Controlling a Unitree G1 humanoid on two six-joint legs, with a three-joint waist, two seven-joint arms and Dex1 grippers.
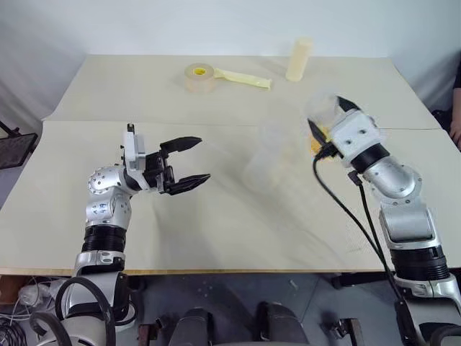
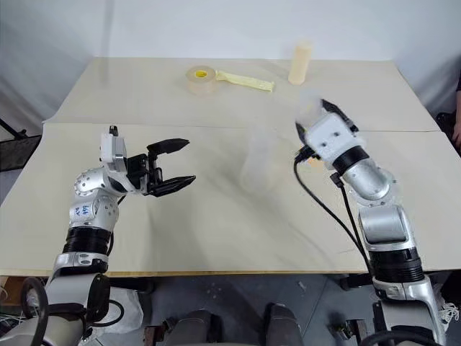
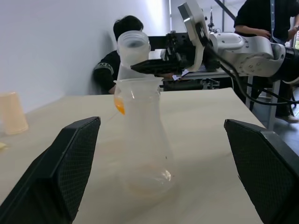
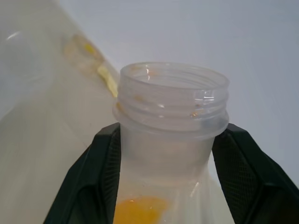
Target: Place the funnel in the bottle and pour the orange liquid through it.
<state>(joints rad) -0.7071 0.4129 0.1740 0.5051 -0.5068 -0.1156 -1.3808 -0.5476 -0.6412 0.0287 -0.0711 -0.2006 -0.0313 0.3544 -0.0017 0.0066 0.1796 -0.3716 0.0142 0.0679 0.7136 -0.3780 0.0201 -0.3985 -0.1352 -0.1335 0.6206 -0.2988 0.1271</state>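
Observation:
The bottle (image 3: 145, 149), frosted and translucent, stands upright mid-table (image 1: 263, 155). The clear funnel (image 3: 138, 91) appears seated in its mouth, cone upward. My right gripper (image 1: 333, 119) is shut on the threaded neck of a clear vessel (image 4: 170, 98), held above the table just right of the bottle. The orange liquid (image 4: 140, 210) lies low inside that vessel, below the fingers (image 4: 98, 177). My left gripper (image 1: 193, 160) is open and points at the bottle from the left, a short gap away. Its fingers (image 3: 70, 163) stop short of the bottle.
A tape roll (image 1: 200, 76) with a yellow strip and a cream cylinder (image 1: 300, 59) stand at the table's far side. A seated person (image 3: 117, 56) and a standing person (image 3: 266, 18) are beyond the table's right end. A black cable (image 1: 346, 209) hangs from my right wrist.

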